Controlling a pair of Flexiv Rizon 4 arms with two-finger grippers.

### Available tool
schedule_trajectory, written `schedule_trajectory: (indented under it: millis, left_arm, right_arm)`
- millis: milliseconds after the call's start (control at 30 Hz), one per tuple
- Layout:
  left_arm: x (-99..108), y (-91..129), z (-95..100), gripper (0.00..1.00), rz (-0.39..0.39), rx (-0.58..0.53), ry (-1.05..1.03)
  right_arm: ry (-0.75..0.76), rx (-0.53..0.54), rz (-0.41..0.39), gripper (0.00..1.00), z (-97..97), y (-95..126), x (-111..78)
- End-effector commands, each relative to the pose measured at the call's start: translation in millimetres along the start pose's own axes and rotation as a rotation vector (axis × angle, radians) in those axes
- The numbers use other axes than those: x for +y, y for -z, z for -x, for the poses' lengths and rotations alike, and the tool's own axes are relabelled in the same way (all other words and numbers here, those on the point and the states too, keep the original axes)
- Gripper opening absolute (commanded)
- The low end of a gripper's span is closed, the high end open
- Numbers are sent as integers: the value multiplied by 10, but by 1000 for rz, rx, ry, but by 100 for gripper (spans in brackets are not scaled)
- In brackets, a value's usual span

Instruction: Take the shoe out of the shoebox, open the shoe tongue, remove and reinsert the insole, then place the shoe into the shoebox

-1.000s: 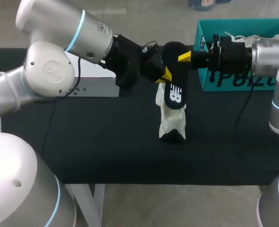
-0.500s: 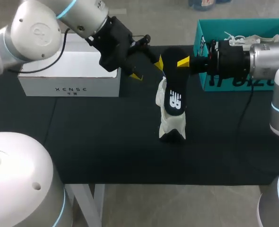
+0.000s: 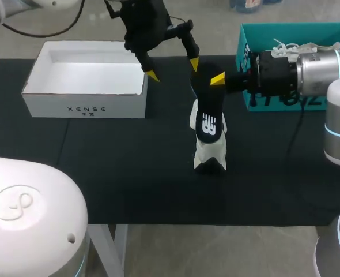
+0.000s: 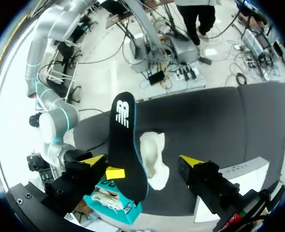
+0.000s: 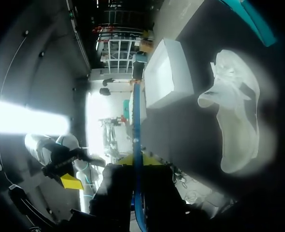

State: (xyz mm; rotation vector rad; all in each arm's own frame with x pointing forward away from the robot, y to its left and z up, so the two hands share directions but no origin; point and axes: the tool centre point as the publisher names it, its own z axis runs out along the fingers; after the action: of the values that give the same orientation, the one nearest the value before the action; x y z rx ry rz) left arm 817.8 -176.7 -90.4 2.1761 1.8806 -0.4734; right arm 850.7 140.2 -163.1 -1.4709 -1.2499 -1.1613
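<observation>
Step, as I read it: insole is out and reinsert comes next.

Right arm comes in level from the shoebox side. Right jaws are clamped on one end of the insole, with a yellow tip on its face. The rest sticks out free and about level, logo end towards the near side of the counter, probably so that end can be steered into the shoe. In the right wrist view the insole runs edge-on straight out between the fingers, which fits a firm pinch.

Shoe is white and lies on the black counter, under and just beside the insole's logo end. The right wrist view shows it upright on its sole with the opening facing up. I can't tell from the head view whether the insole tip touches it; in the left wrist view they look apart.

Left arm is high over the counter's far edge. Left jaws are spread wide and empty, looking down on the insole and shoe. Likely moving in to take hold of the insole.

Shoebox is teal and sits at the right, behind the right arm. Something white with laces is inside it.

Risk: the insole is floppy and could buckle at the opening.
</observation>
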Motion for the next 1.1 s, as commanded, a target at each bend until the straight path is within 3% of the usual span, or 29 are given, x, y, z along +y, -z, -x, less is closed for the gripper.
schedule_trajectory:
  millis: [33, 333, 500, 600, 1100]
  left_arm:
    - [48, 91, 63, 100, -90, 461, 44]
    - [41, 66, 115, 100, -79, 492, 70]
    - [258, 58, 272, 100, 104, 387, 34]
    - [357, 72, 381, 100, 168, 316, 42]
    - [296, 45, 377, 100, 133, 316, 56]
  right_arm:
    - [4, -3, -6, 0, -6, -98, 38]
    - [9, -2, -13, 0, -17, -145, 25]
    - [9, -2, -17, 0, -7, -166, 12]
    - [6, 3, -21, 0, -4, -180, 2]
    - [8, 9, -24, 0, -14, -186, -28]
